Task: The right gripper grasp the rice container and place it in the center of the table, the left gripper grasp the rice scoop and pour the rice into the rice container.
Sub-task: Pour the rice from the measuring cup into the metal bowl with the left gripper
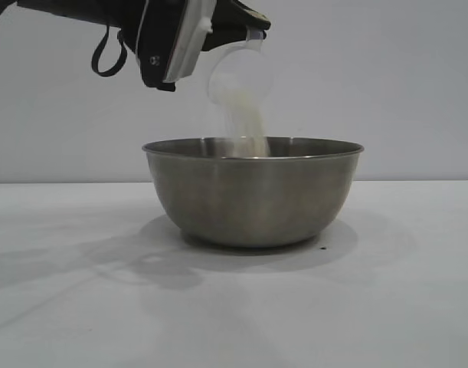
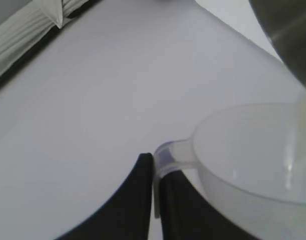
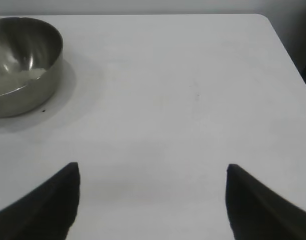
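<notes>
The rice container (image 1: 253, 192) sits mid-surface (image 1: 80, 307) with a small dark speck by its base. Above its rim the left pincer (image 2: 154, 170) is clenched on the handle of the tipped rice scoop (image 1: 240, 77), and rice (image 1: 249, 126) streams into the bowl. The arm's body hides part of the scoop. The right pincer (image 3: 151, 200) hangs released and empty, well apart from the bowl, only its fingertips showing

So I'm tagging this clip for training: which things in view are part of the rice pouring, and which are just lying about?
Part of the job:
- left hand, shut on the rice scoop handle, tipping it
- rice streaming down
- rice container catching it
- right hand, open and empty, parked away from the bowl
- table

Just lying about:
- small dark speck beside the bowl
</notes>
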Controlling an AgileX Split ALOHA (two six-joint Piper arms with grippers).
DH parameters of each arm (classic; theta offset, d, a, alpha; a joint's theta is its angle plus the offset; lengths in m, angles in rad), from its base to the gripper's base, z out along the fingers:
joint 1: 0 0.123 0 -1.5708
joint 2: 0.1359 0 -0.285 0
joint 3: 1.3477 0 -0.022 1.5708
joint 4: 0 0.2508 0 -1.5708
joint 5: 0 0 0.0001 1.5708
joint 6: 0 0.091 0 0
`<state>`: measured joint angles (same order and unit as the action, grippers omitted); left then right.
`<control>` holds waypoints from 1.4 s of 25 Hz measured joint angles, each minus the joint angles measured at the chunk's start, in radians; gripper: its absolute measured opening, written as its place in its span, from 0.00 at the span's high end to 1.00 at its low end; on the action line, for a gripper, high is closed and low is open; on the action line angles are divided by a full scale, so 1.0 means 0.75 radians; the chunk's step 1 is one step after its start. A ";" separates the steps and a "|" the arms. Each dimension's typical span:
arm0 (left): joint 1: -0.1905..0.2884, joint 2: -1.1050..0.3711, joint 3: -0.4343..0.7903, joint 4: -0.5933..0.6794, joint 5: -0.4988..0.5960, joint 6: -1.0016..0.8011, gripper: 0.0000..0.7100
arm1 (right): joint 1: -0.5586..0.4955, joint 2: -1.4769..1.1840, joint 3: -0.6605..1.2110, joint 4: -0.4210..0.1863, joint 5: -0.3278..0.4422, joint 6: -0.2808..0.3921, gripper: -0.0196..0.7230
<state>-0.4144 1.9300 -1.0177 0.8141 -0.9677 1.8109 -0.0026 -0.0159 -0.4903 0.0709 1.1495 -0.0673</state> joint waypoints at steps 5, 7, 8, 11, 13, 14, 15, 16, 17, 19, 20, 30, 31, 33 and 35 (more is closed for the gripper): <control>0.000 0.000 0.000 0.028 0.003 0.149 1.00 | 0.000 0.000 0.000 0.000 0.000 0.000 0.28; 0.000 0.000 0.000 0.028 0.003 0.213 1.00 | 0.000 0.000 0.000 0.000 0.000 0.000 0.28; 0.000 0.000 0.000 0.028 0.003 0.240 1.00 | 0.000 0.000 0.000 0.000 0.000 0.000 0.28; 0.000 0.000 0.000 0.031 0.003 0.359 1.00 | 0.000 0.000 0.000 0.000 0.000 0.000 0.28; 0.000 0.000 0.000 0.036 0.003 0.392 1.00 | 0.000 0.000 0.000 0.000 0.000 0.000 0.28; 0.000 0.000 0.000 0.046 0.005 0.399 1.00 | 0.000 0.000 0.000 0.000 0.000 0.000 0.28; 0.000 0.000 0.000 0.052 0.012 0.399 1.00 | 0.000 0.000 0.000 0.000 0.000 0.000 0.28; 0.000 0.000 0.000 0.054 0.018 0.399 1.00 | 0.000 0.000 0.000 0.000 0.000 0.000 0.28; 0.000 0.000 0.000 0.054 0.021 0.399 1.00 | 0.000 0.000 0.000 0.000 0.000 0.000 0.28; 0.000 0.000 0.000 0.054 0.024 0.399 1.00 | 0.000 0.000 0.000 0.000 0.000 0.000 0.28; 0.000 0.000 0.000 0.057 0.024 0.399 1.00 | 0.000 0.000 0.000 0.000 0.000 0.000 0.28; 0.000 0.000 0.000 0.004 -0.096 0.087 1.00 | 0.000 0.000 0.000 0.000 0.000 0.000 0.28; 0.000 0.000 0.000 -0.019 -0.143 0.010 1.00 | 0.000 0.000 0.000 0.000 0.000 0.000 0.28; 0.000 0.000 0.000 -0.109 -0.205 -0.128 1.00 | 0.000 0.000 0.000 0.000 0.000 0.000 0.28; 0.000 0.000 0.000 -0.231 -0.223 -0.270 1.00 | 0.000 0.000 0.000 0.000 0.000 0.000 0.28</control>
<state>-0.4144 1.9300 -1.0177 0.6410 -1.1347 1.6082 -0.0026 -0.0159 -0.4903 0.0709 1.1495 -0.0673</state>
